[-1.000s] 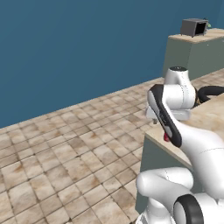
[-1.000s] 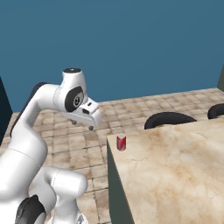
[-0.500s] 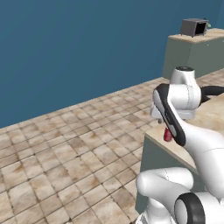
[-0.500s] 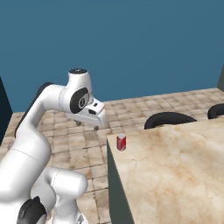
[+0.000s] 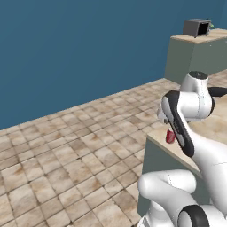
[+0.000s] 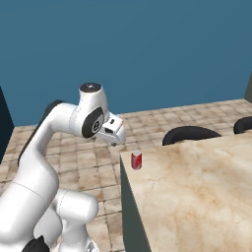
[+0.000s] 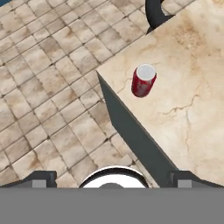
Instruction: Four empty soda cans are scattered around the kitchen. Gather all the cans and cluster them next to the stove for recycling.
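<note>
Gripper (image 7: 112,177) fingers spread wide, released, nothing between them; in the hand view the two dark finger tips (image 7: 41,177) sit far apart at the bottom edge. The hand looks down over the corner of a beige marble counter (image 7: 192,87) from above the tan tiled floor (image 7: 43,87), well apart from the can.

Soda can (image 7: 143,81) stands upright near the counter's corner, red body, silvery top, untouched. In the right base view the same can (image 6: 136,160) is just inside the counter's (image 6: 197,187) far-left corner, with the gripper (image 6: 116,135) in the air up and to the left of it, near but not touching. In the left base view the can (image 5: 170,136) is partly hidden behind the arm's dark-striped link, sitting at the counter edge (image 5: 208,128).

Dark curved chair backs (image 6: 189,134) show beyond the counter's far edge in the right base view; one rounded dark back (image 7: 154,13) is at the top of the hand view. Blue wall (image 5: 80,53) behind the floor (image 5: 66,168). Far off in the left base view a grey-green cabinet block (image 5: 195,57) carries a dark boxy appliance (image 5: 197,28), too small to name exactly.
</note>
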Robot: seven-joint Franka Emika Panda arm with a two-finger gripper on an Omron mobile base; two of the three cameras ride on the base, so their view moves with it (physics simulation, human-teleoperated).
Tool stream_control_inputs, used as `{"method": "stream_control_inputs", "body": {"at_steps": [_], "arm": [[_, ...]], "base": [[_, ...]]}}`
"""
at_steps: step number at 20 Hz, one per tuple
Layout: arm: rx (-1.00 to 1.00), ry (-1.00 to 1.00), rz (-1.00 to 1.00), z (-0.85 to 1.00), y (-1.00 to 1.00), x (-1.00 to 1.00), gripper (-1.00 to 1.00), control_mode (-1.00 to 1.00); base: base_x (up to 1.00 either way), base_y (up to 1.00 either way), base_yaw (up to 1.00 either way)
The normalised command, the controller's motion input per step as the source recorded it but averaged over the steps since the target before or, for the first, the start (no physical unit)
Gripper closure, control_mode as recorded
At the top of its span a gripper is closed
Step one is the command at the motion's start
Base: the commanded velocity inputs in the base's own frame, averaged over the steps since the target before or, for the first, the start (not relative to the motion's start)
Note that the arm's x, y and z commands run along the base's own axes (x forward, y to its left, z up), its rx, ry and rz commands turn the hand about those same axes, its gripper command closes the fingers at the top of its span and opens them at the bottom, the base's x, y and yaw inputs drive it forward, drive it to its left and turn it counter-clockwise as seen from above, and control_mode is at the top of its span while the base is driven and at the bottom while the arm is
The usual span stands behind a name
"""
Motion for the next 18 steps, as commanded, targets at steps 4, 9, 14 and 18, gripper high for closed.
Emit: {"method": "stream_control_inputs", "body": {"at_steps": [4,9,14,18], "arm": [[0.00,-0.18,0.00,-0.14,-0.14,0.10,-1.00,-1.00],[-0.02,-0.06,0.00,-0.12,-0.14,0.24,-1.00,-1.00],[-0.02,0.03,0.00,-0.06,-0.17,0.32,-1.00,-1.00],[0.00,0.10,0.00,-0.02,-0.24,0.22,-1.00,-1.00]], "base": [[0.00,0.00,0.00],[0.00,0.00,0.00],[0.00,0.00,0.00],[0.00,0.00,0.00]]}}
